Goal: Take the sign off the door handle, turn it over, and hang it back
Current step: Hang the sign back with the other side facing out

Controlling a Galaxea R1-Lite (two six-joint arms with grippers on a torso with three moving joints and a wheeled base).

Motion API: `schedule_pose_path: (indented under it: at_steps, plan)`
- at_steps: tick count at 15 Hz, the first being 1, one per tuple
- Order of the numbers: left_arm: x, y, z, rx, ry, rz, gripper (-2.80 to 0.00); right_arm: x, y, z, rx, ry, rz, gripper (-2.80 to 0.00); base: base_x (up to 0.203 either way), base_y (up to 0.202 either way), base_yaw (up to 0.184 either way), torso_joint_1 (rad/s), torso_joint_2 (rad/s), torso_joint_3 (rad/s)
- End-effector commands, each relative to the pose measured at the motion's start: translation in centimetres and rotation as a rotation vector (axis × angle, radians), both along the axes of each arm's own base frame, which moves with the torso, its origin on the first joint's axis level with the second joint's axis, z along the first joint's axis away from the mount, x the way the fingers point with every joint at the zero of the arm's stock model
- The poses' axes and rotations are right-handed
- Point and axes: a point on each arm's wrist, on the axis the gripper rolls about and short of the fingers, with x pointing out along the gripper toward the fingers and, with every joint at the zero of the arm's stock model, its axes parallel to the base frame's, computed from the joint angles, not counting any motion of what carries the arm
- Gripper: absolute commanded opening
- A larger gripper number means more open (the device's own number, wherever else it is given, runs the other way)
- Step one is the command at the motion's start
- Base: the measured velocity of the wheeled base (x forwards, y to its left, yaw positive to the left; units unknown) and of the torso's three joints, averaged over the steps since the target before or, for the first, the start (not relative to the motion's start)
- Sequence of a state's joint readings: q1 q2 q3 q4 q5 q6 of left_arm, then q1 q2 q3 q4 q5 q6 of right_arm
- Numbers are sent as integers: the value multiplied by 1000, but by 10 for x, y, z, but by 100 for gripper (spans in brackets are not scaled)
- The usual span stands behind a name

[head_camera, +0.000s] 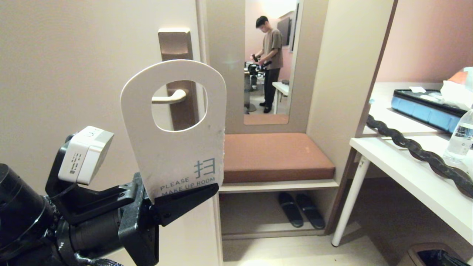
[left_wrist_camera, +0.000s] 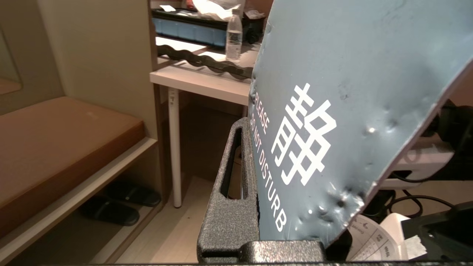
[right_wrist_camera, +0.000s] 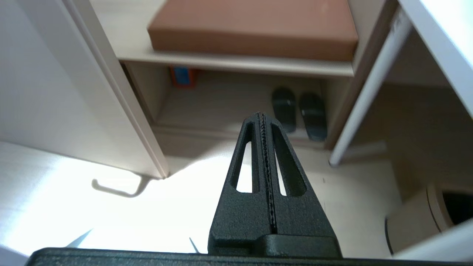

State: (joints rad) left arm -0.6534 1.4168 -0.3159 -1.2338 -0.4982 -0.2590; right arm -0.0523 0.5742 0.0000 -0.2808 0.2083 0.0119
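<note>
The left gripper (head_camera: 184,201) comes in from the lower left of the head view, its arm reaching up and forward toward the door (head_camera: 74,74), and it is clamped on the bottom edge of the sign (head_camera: 177,147). The sign stands upright, slightly tilted, off the door handle (head_camera: 170,98) and in front of it; the cream lever shows through the sign's large hole, with the bronze plate (head_camera: 175,44) behind it. The white face reading "PLEASE MAKE UP ROOM" looks back at the robot's head, while the left wrist view shows the blue-grey face with "DO NOT DISTURB" in white, pinched against one black finger (left_wrist_camera: 232,207).

The right gripper (right_wrist_camera: 264,155) is outside the head view. In its own wrist view its two fingers are pressed together with nothing between them, pointing forward, nearly level, toward the bench with its brown cushion (right_wrist_camera: 255,29) and the pair of dark slippers (right_wrist_camera: 299,112) under it.

A white table (head_camera: 417,181) with a water bottle (head_camera: 460,138) stands to the right. A person (head_camera: 269,62) shows in the mirror beyond the bench
</note>
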Motion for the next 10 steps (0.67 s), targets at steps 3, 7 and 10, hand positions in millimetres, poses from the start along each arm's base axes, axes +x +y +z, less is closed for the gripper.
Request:
schedule_pose_path:
  at_steps: [3, 7, 10]
  plan:
    - [0, 5, -3, 5, 4, 17, -280, -11, -2, -7, -27, 13, -98, -280, 0, 0, 0, 0, 0, 0]
    - [0, 5, -4, 9, 9, 15, -280, -22, -3, -20, -78, 91, -177, -280, 0, 0, 0, 0, 0, 0]
    - [0, 6, -5, 11, 12, 18, -280, -27, -3, -24, -100, 92, -153, -280, 0, 0, 0, 0, 0, 0]
